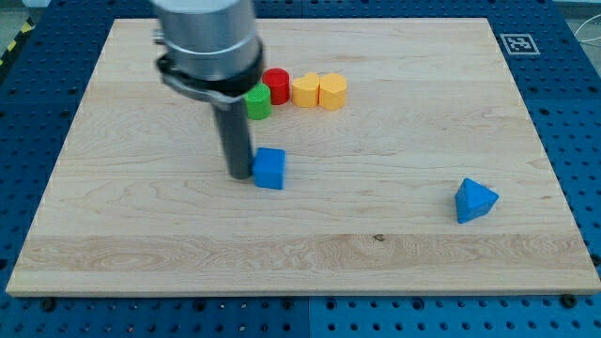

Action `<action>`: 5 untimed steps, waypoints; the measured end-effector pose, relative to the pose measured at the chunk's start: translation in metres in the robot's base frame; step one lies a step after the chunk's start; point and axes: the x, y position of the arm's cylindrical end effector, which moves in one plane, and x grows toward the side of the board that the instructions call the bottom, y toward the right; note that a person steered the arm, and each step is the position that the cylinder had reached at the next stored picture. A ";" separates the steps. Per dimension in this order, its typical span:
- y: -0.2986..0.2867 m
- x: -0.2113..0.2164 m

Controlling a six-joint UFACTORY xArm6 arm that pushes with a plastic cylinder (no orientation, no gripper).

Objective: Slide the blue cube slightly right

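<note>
The blue cube (pixel 269 168) sits on the wooden board (pixel 376 244), left of the middle. My tip (pixel 238 175) stands right against the cube's left side, touching it or nearly so. The dark rod rises from there to the arm's grey body at the view's top left, which hides some of the blocks behind it.
A row of blocks lies near the view's top: a green block (pixel 257 102), partly hidden by the arm, a red cylinder (pixel 275 85), and two yellow blocks (pixel 305 91) (pixel 331 91). A blue triangular block (pixel 474 200) sits at the right.
</note>
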 end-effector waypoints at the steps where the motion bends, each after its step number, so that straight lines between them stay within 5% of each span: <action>1: 0.050 0.001; 3: 0.121 0.021; 5: 0.108 0.011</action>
